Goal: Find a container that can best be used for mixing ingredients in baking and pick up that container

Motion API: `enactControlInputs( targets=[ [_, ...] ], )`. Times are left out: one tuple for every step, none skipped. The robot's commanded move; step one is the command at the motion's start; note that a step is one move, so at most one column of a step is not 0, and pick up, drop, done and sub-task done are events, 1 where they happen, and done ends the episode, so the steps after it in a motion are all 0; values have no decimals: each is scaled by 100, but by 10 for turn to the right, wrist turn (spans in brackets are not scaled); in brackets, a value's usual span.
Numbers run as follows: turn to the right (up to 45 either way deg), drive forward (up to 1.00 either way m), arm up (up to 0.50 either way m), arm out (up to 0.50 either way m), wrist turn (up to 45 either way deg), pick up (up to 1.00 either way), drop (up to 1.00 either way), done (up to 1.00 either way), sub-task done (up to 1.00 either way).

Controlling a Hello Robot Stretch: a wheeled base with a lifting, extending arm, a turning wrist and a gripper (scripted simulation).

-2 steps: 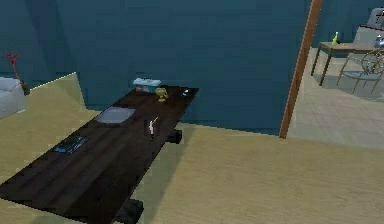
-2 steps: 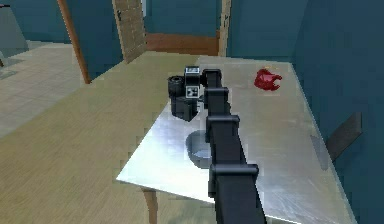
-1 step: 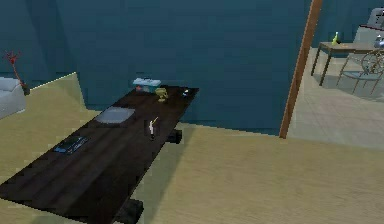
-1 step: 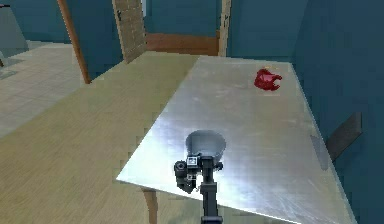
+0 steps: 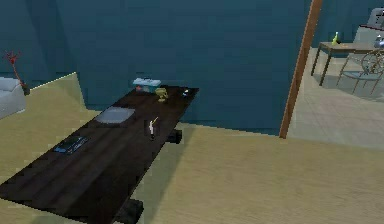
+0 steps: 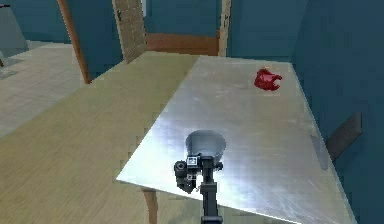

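bowl (image 6: pixel 205 143) near the gripper (image 6: pixel 185 172)

a pale table (image 6: pixel 260 120) bears the grey bowl near its 6 o'clock edge, a chair (image 6: pixel 342 135) at 3 o'clock. a red object (image 6: pixel 267 79) lies at the bowl's 1 o'clock. the bowl looks round, no long axis. we cannot tell whether the gripper holds anything.

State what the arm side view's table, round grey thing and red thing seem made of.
The table looks like brushed metal: pale grey with a soft sheen, though laminate is possible. The round grey thing, bowl-shaped, is dull grey: metal or plastic, unclear. The red thing is bright, flat red: perhaps plastic, too small to tell.
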Motion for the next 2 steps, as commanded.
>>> enactControlInputs(
  targets=[
    [0, 0, 10, 0, 0, 0, 0, 0, 0],
    [0, 0, 0, 0, 0, 0, 0, 100, 0]
  ],
)
